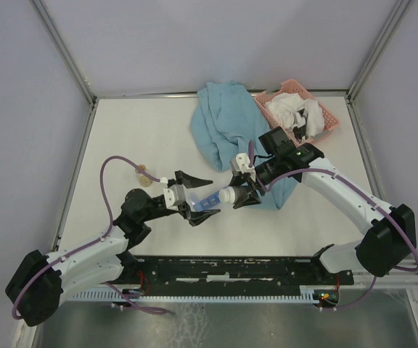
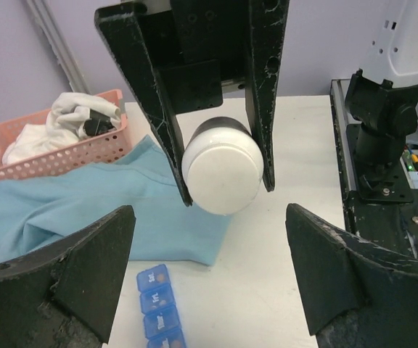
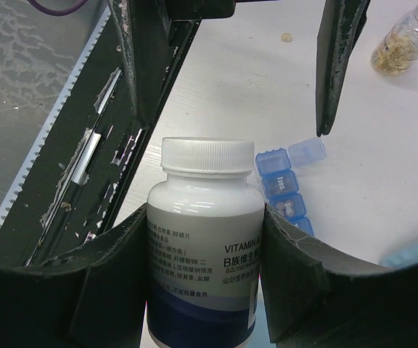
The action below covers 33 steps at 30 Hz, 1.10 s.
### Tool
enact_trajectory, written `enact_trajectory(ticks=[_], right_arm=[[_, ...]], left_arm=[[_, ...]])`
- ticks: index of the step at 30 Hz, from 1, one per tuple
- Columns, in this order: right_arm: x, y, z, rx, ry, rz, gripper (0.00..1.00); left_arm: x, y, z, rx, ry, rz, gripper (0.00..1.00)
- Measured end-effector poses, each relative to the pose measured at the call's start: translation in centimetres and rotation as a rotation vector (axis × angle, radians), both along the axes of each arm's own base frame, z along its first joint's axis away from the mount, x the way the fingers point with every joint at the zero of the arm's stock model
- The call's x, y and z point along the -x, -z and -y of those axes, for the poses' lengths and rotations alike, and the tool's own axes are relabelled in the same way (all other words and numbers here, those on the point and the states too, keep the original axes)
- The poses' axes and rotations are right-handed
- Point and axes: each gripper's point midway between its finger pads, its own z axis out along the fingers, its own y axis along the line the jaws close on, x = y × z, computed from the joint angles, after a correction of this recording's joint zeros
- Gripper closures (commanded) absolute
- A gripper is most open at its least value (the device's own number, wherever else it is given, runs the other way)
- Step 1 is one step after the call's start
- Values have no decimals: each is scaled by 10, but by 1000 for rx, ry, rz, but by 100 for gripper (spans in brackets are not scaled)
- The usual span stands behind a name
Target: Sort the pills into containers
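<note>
The blue organiser strip (image 1: 209, 201) lies on the white table between the two grippers. It also shows in the left wrist view (image 2: 158, 308) and the right wrist view (image 3: 285, 185), where its end lid stands open. No pills show through its compartments. One loose pill (image 3: 287, 36) lies on the table. My right gripper (image 1: 239, 194) is shut on a white vitamin bottle (image 3: 202, 246) with its cap (image 2: 222, 174) on, pointing at the left gripper. My left gripper (image 1: 212, 197) is wide open and empty above the strip, its fingers (image 2: 78, 268) either side.
A light blue cloth (image 1: 220, 127) lies behind the grippers, partly under the right arm. A pink mesh basket (image 1: 326, 116) with white rags stands at the back right. A small clear bottle of yellowish pills (image 1: 145, 174) stands on the left, also in the right wrist view (image 3: 405, 36).
</note>
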Motion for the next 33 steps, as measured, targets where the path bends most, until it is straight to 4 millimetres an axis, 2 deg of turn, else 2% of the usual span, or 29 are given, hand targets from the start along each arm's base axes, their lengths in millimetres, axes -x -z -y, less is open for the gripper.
enact_trajectory(ticks=[5, 9, 13, 18, 28, 31, 33], right_arm=[[1, 1, 1, 4, -5, -1, 95], [2, 1, 1, 6, -5, -4, 95], [1, 1, 1, 7, -5, -5, 95], [1, 3, 1, 11, -3, -12, 95], [0, 4, 1, 16, -1, -18, 95], [0, 4, 1, 16, 0, -19, 94], [-1, 5, 0, 18, 2, -17, 95]], left_arm=[[4, -10, 11, -9, 43, 73, 17], [9, -11, 19, -15, 65, 100, 27], [6, -11, 24, -34, 57, 97, 30], [2, -8, 24, -47, 37, 89, 38], [0, -2, 24, -66, 25, 66, 40], [-1, 0, 24, -72, 17, 58, 50], [-1, 0, 24, -76, 18, 54, 62]])
